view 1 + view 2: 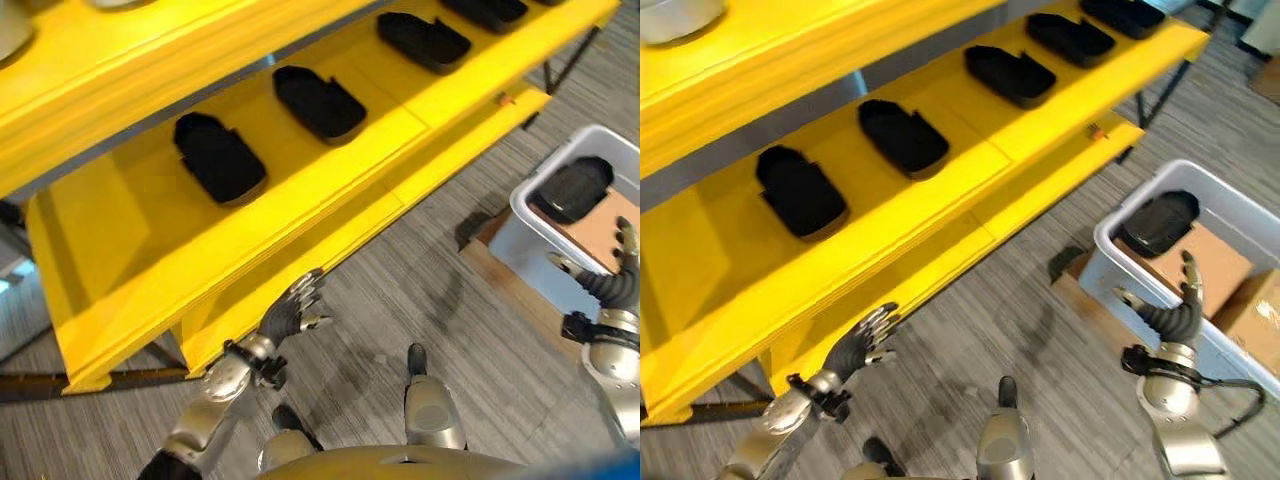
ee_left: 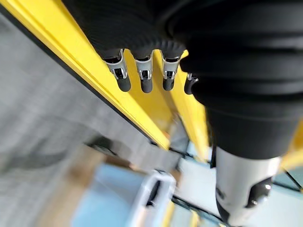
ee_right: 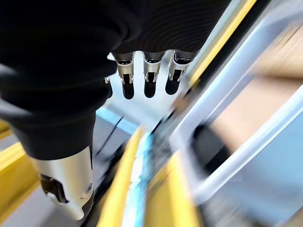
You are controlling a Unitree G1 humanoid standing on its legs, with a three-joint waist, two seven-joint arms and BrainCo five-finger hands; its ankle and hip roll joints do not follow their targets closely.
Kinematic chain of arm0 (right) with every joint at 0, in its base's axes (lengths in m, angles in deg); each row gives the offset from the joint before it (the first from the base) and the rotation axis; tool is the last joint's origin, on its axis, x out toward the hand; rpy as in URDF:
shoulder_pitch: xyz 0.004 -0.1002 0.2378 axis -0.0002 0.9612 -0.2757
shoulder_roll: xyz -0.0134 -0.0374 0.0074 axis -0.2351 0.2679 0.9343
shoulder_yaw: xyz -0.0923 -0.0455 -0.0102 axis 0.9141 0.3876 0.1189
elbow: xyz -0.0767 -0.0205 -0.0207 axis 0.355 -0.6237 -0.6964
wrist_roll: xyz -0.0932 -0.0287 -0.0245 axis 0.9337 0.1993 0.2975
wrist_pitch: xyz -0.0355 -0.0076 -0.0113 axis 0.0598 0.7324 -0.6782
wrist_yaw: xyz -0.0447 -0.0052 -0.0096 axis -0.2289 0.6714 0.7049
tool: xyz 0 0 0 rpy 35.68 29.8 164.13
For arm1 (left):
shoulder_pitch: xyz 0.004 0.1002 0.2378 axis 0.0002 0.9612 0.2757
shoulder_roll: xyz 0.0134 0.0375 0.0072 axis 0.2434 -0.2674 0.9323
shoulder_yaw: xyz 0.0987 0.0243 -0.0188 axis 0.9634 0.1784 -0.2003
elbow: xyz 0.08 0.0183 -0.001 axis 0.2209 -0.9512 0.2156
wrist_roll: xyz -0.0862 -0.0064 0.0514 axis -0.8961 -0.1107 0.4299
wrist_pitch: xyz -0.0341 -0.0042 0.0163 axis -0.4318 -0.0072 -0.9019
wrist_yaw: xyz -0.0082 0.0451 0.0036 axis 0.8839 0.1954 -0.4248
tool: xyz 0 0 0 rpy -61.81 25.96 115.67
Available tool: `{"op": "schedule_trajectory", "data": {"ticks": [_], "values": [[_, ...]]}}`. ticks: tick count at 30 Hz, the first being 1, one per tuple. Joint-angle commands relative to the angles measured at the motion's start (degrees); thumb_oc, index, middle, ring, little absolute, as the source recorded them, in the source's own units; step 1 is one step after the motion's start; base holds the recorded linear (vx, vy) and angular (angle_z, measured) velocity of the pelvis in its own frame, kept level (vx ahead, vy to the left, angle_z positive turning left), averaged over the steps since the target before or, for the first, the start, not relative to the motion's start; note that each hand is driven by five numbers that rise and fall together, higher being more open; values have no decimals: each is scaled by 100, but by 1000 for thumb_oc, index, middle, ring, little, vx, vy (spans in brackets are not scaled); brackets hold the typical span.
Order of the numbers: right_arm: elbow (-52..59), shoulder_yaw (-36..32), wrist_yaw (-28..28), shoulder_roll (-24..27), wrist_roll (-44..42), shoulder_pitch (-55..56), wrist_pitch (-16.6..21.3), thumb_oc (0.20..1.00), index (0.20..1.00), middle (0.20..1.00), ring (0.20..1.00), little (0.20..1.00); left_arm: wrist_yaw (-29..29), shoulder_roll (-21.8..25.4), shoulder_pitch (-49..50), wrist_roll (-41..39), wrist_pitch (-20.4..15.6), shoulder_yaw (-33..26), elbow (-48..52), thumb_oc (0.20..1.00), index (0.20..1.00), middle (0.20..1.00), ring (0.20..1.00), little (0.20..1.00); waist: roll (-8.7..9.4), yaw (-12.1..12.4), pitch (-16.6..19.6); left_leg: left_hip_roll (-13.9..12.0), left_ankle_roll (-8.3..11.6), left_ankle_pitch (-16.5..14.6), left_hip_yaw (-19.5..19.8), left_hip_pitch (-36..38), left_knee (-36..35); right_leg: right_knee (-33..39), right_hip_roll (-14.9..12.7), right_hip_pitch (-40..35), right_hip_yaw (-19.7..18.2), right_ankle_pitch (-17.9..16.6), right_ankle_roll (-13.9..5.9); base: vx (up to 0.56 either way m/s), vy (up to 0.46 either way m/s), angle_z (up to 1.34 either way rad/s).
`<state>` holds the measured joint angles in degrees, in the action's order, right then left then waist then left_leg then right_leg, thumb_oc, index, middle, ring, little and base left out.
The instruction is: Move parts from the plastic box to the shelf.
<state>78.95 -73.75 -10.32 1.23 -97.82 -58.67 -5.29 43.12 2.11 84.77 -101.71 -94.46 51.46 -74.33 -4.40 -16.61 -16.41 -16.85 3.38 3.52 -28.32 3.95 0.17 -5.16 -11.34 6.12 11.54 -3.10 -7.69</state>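
Several black parts lie in a row on the yellow shelf (image 1: 120, 230), among them one at the left (image 1: 218, 158) and one beside it (image 1: 320, 102). One more black part (image 1: 1157, 222) rests inside the pale plastic box (image 1: 1110, 240) on the floor at the right. My right hand (image 1: 1175, 310) hovers at the box's near rim, fingers straight, holding nothing. My left hand (image 1: 292, 310) is held open below the shelf's front edge, empty; its fingers (image 2: 142, 75) show straight in the left wrist view.
A brown cardboard sheet (image 1: 1195, 262) lies in the box beside the part. The box stands on a wooden board (image 1: 505, 270) over grey carpet (image 1: 420, 290). A lower yellow shelf board (image 1: 300, 270) juts out toward my left hand.
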Motion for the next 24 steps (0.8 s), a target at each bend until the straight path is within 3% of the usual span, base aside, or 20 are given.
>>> {"op": "schedule_trajectory", "data": {"ticks": [1,5,10,15,19,22,23,24], "values": [[103,-310,-567,-201,263,-112,203,1000,1000,1000,1000,1000,181,436,317,-252,-305,-136,312,1000,1000,1000,1000,1000,405,67,-74,582,-257,-845,181,-198,353,-714,-3,-103,-384,874,10,-66,-129,-4],[-143,-594,-983,-132,179,-69,100,1000,1000,1000,1000,1000,250,434,248,-261,-320,13,279,1000,1000,1000,1000,1000,250,-107,-129,552,-215,-802,210,-208,361,-873,122,-52,-497,1046,140,-37,-83,-8],[-510,-856,-1386,-54,170,-122,58,1000,1000,1000,1000,1000,306,357,-108,-227,-492,375,214,1000,1000,1000,1000,1000,-69,-444,-210,574,-118,-741,229,-181,278,-873,335,140,-788,1106,248,-83,-30,-21],[-744,-970,-1465,-8,143,-91,155,1000,1000,1000,1000,1000,272,290,-494,-303,-842,638,192,1000,1000,1000,1000,1000,-216,-725,-245,561,-43,-700,248,-146,194,-771,414,209,-970,1051,256,-78,-67,-26],[-787,-1009,-1446,-18,244,-56,437,1000,1000,1000,1000,1000,423,142,-955,-362,-1101,847,233,1000,1000,1000,1000,1000,-268,-933,-259,500,7,-644,280,-133,113,-844,449,270,-1091,1093,268,-102,-138,-17],[-641,-856,-973,152,507,-279,616,1000,1000,1000,1000,1000,198,-112,-1687,-420,-1150,1070,304,1000,1000,1000,1000,1000,-303,-1126,-219,385,126,-542,406,-86,-16,-989,484,317,-1269,1218,295,-135,-265,-24],[-418,-470,-455,176,741,-482,610,1000,1000,1000,1000,1000,-248,-201,-1844,-570,-1068,997,224,1000,1000,1000,1000,1000,-182,-1031,-99,197,236,-381,687,-45,-10,-936,538,361,-1353,1079,352,143,-271,-45],[-248,-192,-21,167,825,-544,550,1000,1000,1000,1000,1000,-583,-217,-1825,-607,-1016,869,151,1000,1000,1000,1000,1000,-94,-863,-36,250,272,-318,1132,-27,20,-860,614,304,-1513,1043,353,284,-295,-113]]}}
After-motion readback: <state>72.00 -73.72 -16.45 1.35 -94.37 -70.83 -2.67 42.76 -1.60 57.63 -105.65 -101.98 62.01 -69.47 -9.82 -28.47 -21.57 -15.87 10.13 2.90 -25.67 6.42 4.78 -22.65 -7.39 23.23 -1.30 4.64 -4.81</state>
